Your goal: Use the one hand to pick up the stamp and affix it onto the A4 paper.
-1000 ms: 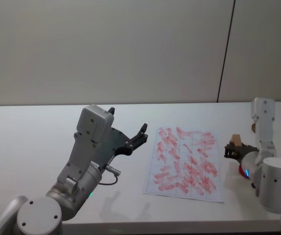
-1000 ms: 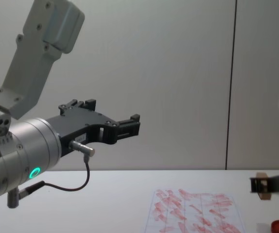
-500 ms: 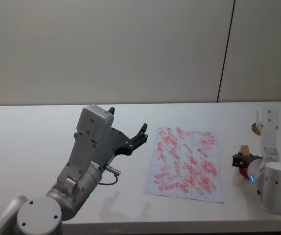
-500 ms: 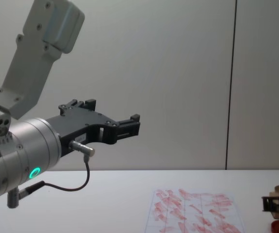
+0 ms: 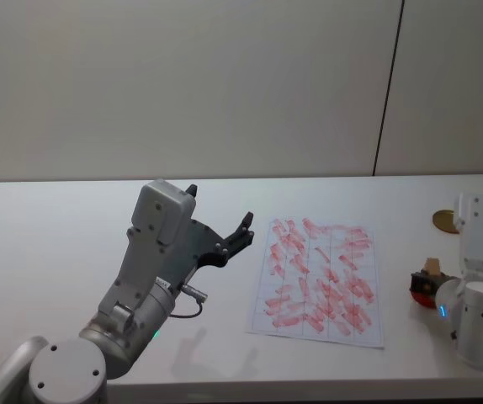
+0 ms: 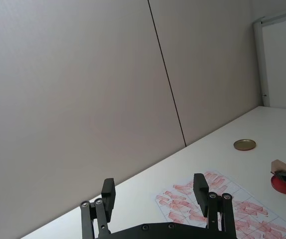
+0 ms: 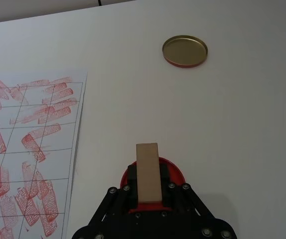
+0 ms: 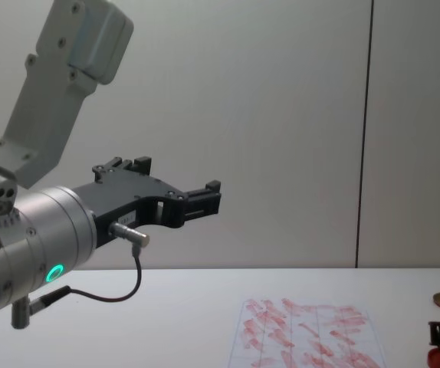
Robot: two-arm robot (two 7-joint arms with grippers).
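1. Stamp (image 7: 147, 172): pale beige block, held between the fingers of the right tool (image 7: 148, 191), which is clamped on its sides. It sits right over the red pad (image 7: 174, 172), low to the desk (image 7: 232, 124); whether its end touches the pad cannot be told.
2. In the head view the stamp (image 5: 431, 268) and red pad (image 5: 421, 286) lie to the right of the paper (image 5: 319, 282), apart from its edge.
3. Paper: white sheet flat on the desk, gridded, covered in smudgy red marks.
4. Gold disc (image 7: 185, 51): flat on the desk beyond the pad, well apart from stamp and paper.
5. Left tool (image 6: 154, 191): raised above the desk to the left of the paper, fingers spread wide, holding nothing. Chest view shows it (image 8: 205, 198) hanging high, green ring (image 8: 54, 272) lit on its arm.
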